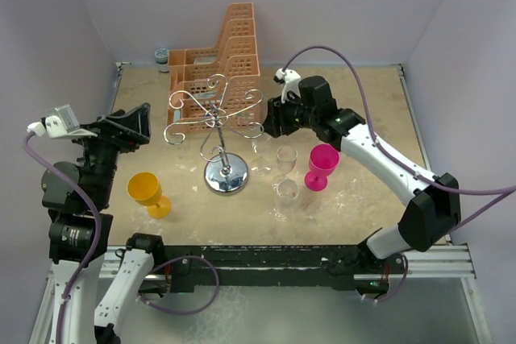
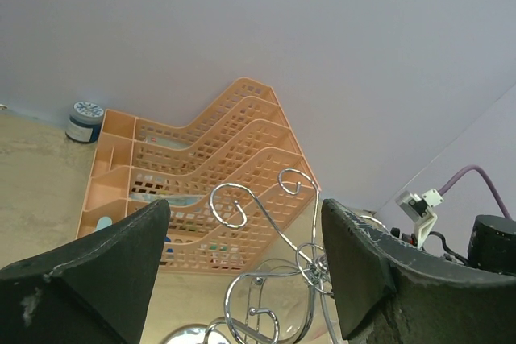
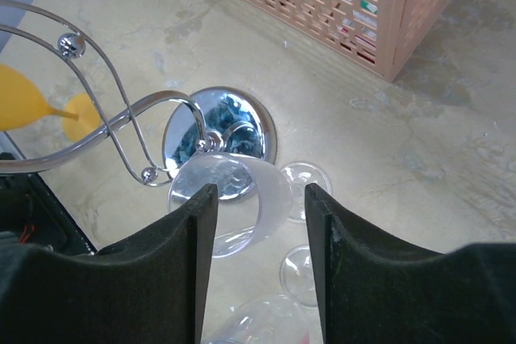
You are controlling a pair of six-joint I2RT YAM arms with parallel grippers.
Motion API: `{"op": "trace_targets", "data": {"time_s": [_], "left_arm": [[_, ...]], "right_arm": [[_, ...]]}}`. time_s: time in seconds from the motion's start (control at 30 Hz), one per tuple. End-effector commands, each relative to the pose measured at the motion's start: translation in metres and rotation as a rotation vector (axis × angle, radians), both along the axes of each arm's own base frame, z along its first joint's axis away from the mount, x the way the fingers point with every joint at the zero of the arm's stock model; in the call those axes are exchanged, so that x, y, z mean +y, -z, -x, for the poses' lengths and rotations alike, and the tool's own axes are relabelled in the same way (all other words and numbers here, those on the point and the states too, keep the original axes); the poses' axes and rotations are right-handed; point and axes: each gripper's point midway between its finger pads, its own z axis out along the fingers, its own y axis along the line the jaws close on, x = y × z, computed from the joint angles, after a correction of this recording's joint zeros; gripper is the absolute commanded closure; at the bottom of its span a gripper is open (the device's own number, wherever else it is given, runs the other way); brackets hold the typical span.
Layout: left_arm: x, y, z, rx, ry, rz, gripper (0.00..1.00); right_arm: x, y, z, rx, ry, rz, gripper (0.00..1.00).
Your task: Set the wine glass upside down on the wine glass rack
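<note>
right gripper (image 3: 260, 191) (image 1: 270, 125): the jaws are part way open, with one finger on each side of the bowl of a clear wine glass (image 3: 234, 199) (image 1: 260, 151). I cannot tell if they press on it.
wine glass: it stands upright on the table (image 1: 363, 118), just beside the round base of the rack (image 1: 214, 118) (image 3: 121, 114) (image 2: 310, 259), on its right side. It is not on the rack.
rack: a silver wire stand in the middle of the table, with its curled arms spread above the shiny base.
left gripper (image 2: 246, 207) (image 1: 133, 126): the jaws are wide open and hold nothing. It is in the air to the left of the rack and faces it.
other glasses: two more clear glasses (image 1: 285, 159) stand to the right of the first one. A pink goblet (image 1: 322, 163) is further right, and a yellow goblet (image 1: 145, 189) is near the left arm.
basket (image 1: 218, 54) (image 2: 201, 183): orange, just behind the rack, by the back wall.
</note>
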Motion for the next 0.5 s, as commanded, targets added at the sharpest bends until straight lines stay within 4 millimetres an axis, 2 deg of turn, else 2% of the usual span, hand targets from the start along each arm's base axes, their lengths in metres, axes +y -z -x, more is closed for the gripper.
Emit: {"op": "trace_targets", "data": {"time_s": [0.0, 0.2, 0.33, 0.47], "left_arm": [[0.004, -0.016, 0.000, -0.055, -0.022, -0.004, 0.27], [0.008, -0.011, 0.000, -0.042, -0.043, 0.004, 0.28], [0.011, -0.010, -0.003, -0.024, -0.061, 0.005, 0.28], [0.014, -0.007, -0.003, -0.006, -0.074, -0.006, 0.29]], "right_arm": [[0.005, -0.013, -0.003, -0.042, 0.021, 0.006, 0.53], [0.005, 0.001, 0.003, -0.011, 0.051, 0.040, 0.67], [0.004, 0.012, -0.004, 0.006, 0.098, 0.067, 0.76], [0.005, 0.013, -0.008, 0.000, 0.121, 0.068, 0.81]]}}
